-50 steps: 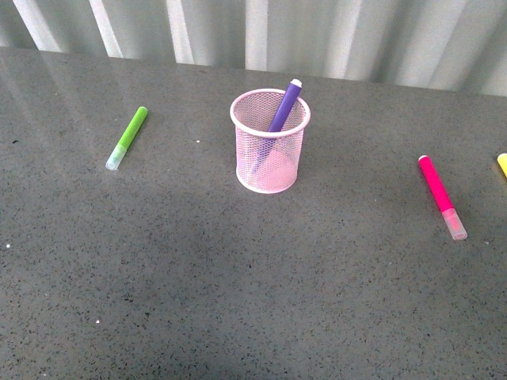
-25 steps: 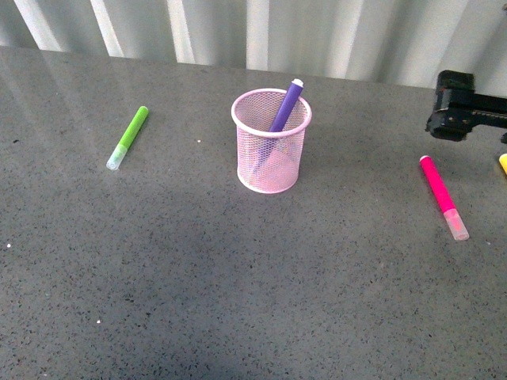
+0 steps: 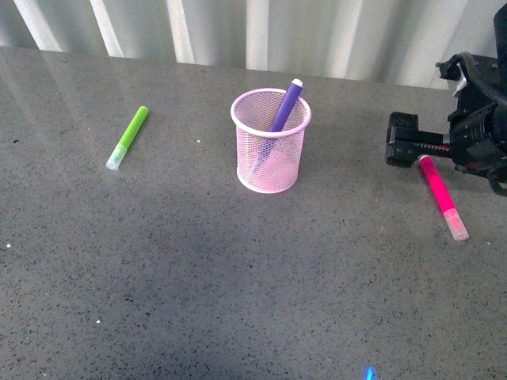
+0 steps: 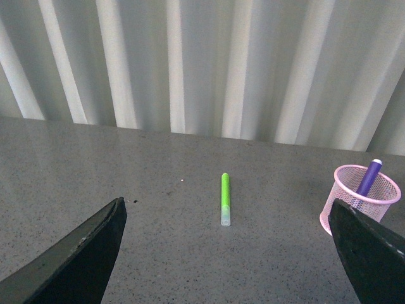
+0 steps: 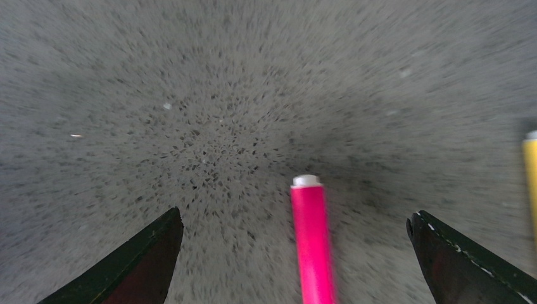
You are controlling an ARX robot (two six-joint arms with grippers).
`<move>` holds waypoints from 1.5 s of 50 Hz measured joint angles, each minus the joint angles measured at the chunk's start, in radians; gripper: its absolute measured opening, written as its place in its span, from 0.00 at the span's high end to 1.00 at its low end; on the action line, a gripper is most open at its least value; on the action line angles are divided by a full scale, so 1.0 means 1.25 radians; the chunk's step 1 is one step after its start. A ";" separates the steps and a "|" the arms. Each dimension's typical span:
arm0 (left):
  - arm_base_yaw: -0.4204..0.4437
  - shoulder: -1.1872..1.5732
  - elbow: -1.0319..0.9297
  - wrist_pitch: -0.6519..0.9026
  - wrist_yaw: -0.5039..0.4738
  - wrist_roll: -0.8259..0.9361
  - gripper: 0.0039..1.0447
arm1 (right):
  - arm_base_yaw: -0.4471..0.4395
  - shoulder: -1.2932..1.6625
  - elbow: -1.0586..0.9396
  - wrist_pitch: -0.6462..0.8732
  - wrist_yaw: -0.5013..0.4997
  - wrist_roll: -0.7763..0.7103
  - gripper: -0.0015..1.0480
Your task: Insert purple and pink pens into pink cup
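Front view: the pink cup stands upright on the grey speckled table, near the middle of the scene; the purple pen stands inside it, tilted, leaning on the far right part of the rim, with its upper end above the rim; the pink pen lies flat on the table well to the right of the cup, clear cap toward the robot, white end away from it. The right gripper reaches in from the right edge and sits at the far end of the pink pen; whether it touches the pen or the table cannot be told from this view. A lime-green marker lies flat well to the left of the cup, clear cap toward the robot; a ribbed pale wall closes the far side of the table.

Right wrist view: the two dark fingers are spread wide; the pink pen runs between them, nearer the middle than either finger, with clear table showing on both sides; nothing is gripped. A yellow marker shows at the picture's edge, beyond one finger; the picture is somewhat blurred.

Left wrist view: the left gripper is held above the table with its fingers spread wide and nothing between them but open table; the lime-green marker lies ahead of it; the pink cup with the purple pen inside shows beside one finger.
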 joint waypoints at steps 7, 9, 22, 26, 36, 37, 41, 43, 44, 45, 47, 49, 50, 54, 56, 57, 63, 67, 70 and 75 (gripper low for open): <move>0.000 0.000 0.000 0.000 0.000 0.000 0.06 | -0.002 0.020 0.002 0.010 0.005 0.000 0.07; 0.000 0.000 0.000 0.000 0.000 0.000 0.06 | -0.003 0.025 0.002 0.012 0.008 -0.001 0.07; 0.000 0.000 0.000 0.000 0.000 0.000 0.06 | -0.015 0.039 0.004 0.022 0.002 -0.003 0.07; 0.000 0.000 0.000 0.000 0.000 0.000 0.06 | -0.015 0.041 0.006 0.022 -0.001 -0.003 0.07; 0.000 0.000 0.000 0.000 0.000 0.000 0.06 | -0.014 0.044 0.009 0.019 -0.003 -0.003 0.22; 0.000 0.000 0.000 0.000 0.000 0.000 0.06 | -0.014 0.044 0.009 0.019 -0.004 -0.002 0.25; 0.000 0.000 0.000 0.000 0.000 0.000 0.06 | -0.014 0.045 0.009 0.019 -0.005 0.000 0.35; 0.000 0.000 0.000 0.000 0.000 0.000 0.06 | -0.014 0.045 0.008 0.020 -0.007 0.002 0.40; 0.000 0.000 0.000 0.000 0.000 0.000 0.06 | -0.014 0.045 0.008 0.020 -0.009 0.005 0.43; 0.000 0.000 0.000 0.000 0.000 0.000 0.06 | -0.013 0.045 0.008 0.020 -0.012 0.006 0.47; 0.000 0.000 0.000 0.000 0.000 0.000 0.06 | -0.013 0.045 0.007 0.023 -0.015 0.008 0.52; 0.000 0.000 0.000 0.000 0.000 0.000 0.06 | -0.013 0.045 0.005 0.026 -0.016 0.010 0.57; 0.000 0.000 0.000 0.000 0.000 0.000 0.06 | -0.013 0.045 0.004 0.028 -0.017 0.010 0.58; 0.000 0.000 0.000 0.000 0.000 0.000 0.06 | -0.012 0.045 -0.004 0.044 -0.019 0.013 0.69; 0.000 0.000 0.000 0.000 0.000 0.000 0.06 | -0.012 0.044 -0.008 0.049 -0.021 0.013 0.74; 0.000 0.000 0.000 0.000 0.000 0.000 0.06 | -0.012 0.043 -0.009 0.050 -0.022 0.013 0.75; 0.000 0.000 0.000 0.000 0.000 0.000 0.06 | -0.012 0.032 -0.022 0.060 -0.031 0.012 0.87; 0.000 0.000 0.000 0.000 0.000 0.000 0.06 | -0.012 0.019 -0.034 0.065 -0.039 0.012 0.89; 0.000 0.000 0.000 0.000 0.000 0.000 0.06 | -0.011 0.008 -0.044 0.077 -0.035 0.011 0.89; 0.000 0.000 0.000 0.000 0.000 0.000 0.06 | -0.004 -0.038 -0.068 0.128 -0.018 -0.009 0.89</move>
